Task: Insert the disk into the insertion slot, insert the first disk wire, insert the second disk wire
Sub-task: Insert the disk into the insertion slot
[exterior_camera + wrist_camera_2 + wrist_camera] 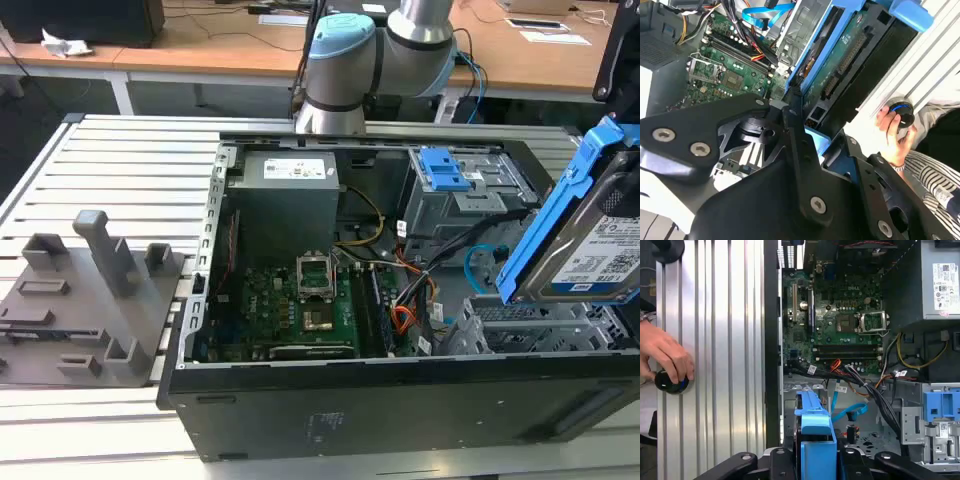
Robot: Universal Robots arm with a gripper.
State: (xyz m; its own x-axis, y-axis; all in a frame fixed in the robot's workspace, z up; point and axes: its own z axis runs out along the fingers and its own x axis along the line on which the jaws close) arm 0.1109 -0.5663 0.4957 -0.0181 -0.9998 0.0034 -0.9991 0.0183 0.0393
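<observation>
The disk (608,250), a silver drive with a white label in a bright blue frame, hangs tilted above the open computer case at the exterior view's right. My gripper (817,460) is shut on the blue frame (814,425); in the second wrist view its black fingers (796,131) clamp the disk's edge, and the green board underside (845,55) shows. Just below the disk in the case lies the insertion slot (535,322), a low grey perforated bay. A loose blue flat wire (478,256) curls beside the slot, also visible among the cables (850,412).
A taller grey cage with a blue latch (445,170) stands behind the slot. The motherboard (300,310) and power supply (285,200) take up the case's other half. A person's hand (667,357) rests on a black knob (671,382) on the ribbed aluminium table. Grey fixtures (90,290) sit at the exterior view's left.
</observation>
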